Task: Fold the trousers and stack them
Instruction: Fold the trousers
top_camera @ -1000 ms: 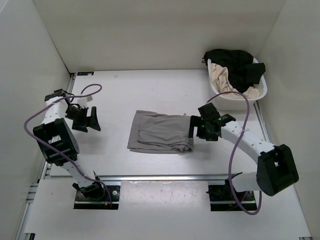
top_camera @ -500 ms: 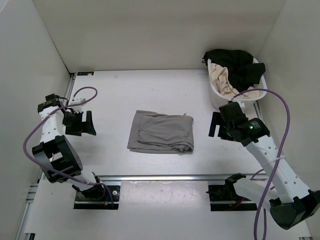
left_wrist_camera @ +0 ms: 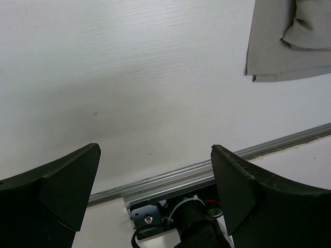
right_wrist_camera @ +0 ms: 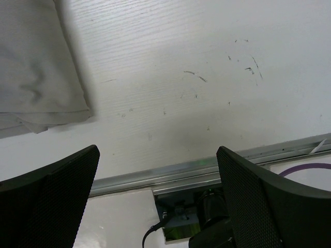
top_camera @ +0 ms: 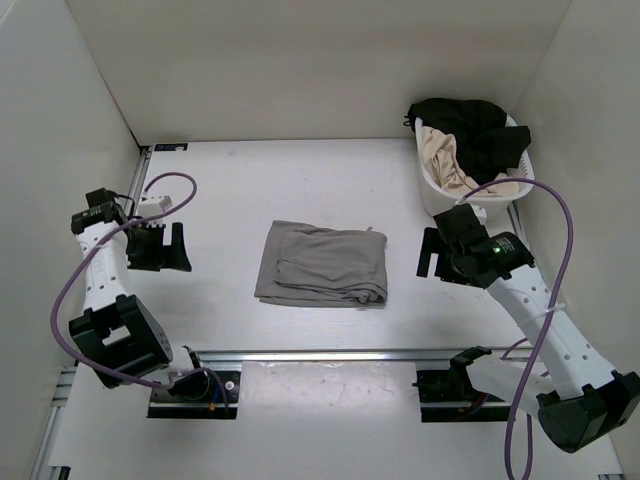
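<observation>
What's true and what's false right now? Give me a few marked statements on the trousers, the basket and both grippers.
1. The grey trousers lie folded on the table between the two arms. True.
2. The right gripper has its fingers shut on the trousers. False: the fingers are open and clear of the fabric, off to its right.
3. The white basket at the far right holds a black garment and a beige garment. True.
4. The left gripper holds a trouser leg. False: it is open and empty over bare table, left of the trousers.
5. A second folded garment lies on top of the trousers. False: nothing lies on them.
</observation>
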Tool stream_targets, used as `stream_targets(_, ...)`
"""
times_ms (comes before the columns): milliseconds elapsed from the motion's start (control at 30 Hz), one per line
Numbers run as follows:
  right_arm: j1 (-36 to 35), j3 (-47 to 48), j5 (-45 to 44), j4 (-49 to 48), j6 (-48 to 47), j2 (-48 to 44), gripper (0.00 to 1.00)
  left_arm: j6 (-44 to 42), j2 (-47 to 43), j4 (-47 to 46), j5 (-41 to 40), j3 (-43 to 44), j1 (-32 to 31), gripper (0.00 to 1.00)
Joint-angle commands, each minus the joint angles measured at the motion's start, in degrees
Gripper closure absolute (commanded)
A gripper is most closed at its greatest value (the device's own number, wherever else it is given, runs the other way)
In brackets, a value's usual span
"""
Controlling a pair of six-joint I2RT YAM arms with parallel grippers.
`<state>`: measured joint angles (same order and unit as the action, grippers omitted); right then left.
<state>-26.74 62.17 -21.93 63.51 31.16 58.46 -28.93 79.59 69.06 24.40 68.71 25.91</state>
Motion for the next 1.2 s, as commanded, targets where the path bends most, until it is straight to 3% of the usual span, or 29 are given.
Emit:
stream_targets(0, 0.1, 1.2, 0.4, -0.7, 0.0, -0.9, 0.01, -1.0, -2.2, 0.8, 0.0, -0.7, 0.3, 0.0)
stream_targets(833, 0.1, -1.6, -2.2, -2.9, -3.1, -1.4, 0.01, -0.5, -3.3, 1.3, 0.6, -0.8, 0.3, 0.0)
stream_targets(1167, 0.1, -1.0, -6.6, -6.5, -5.8, -7.1, 0.01, 0.0, -6.6, 0.1, 2.8, 0.3, 0.3, 0.0)
